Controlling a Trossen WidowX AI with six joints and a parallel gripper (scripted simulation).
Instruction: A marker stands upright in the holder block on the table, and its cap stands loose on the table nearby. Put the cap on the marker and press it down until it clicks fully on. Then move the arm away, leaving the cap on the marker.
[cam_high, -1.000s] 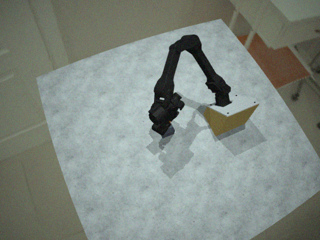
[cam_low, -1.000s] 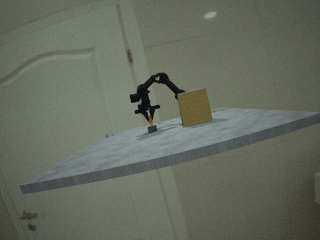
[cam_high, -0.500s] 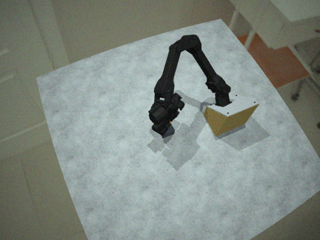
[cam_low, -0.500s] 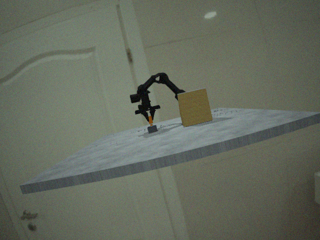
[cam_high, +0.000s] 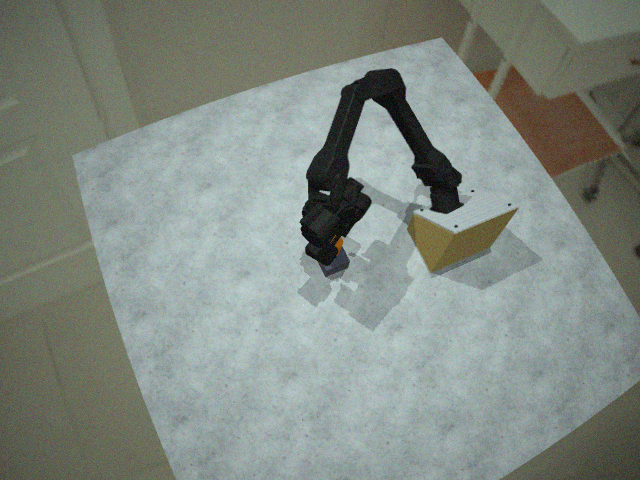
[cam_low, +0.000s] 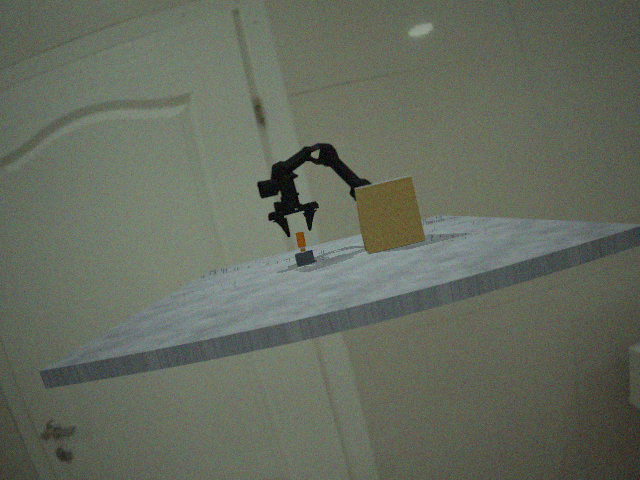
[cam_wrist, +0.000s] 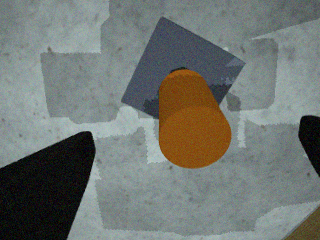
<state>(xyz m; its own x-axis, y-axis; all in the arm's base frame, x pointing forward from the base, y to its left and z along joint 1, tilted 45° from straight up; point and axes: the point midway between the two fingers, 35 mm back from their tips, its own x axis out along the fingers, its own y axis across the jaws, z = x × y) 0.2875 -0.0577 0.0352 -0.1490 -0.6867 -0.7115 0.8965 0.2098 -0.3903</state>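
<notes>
Hovering above cap (cam_low: 300, 240), gripper (cam_low: 296, 223) spread wide, gripping nothing. Cap sitting on marker in block (cam_wrist: 182, 67). Likely light, rigid, smooth; gripping best across its sides.

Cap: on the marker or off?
On. The orange cap stands upright over the holder block, with the open end effector above it, fingers apart and touching nothing. Fully clicked: cannot tell.

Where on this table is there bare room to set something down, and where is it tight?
Free: the wide stretch of table nearer the camera in the top view, and the side left of the holder block. Crowded: between the block, with the orange cap under the open gripper, and the tan box.
</notes>
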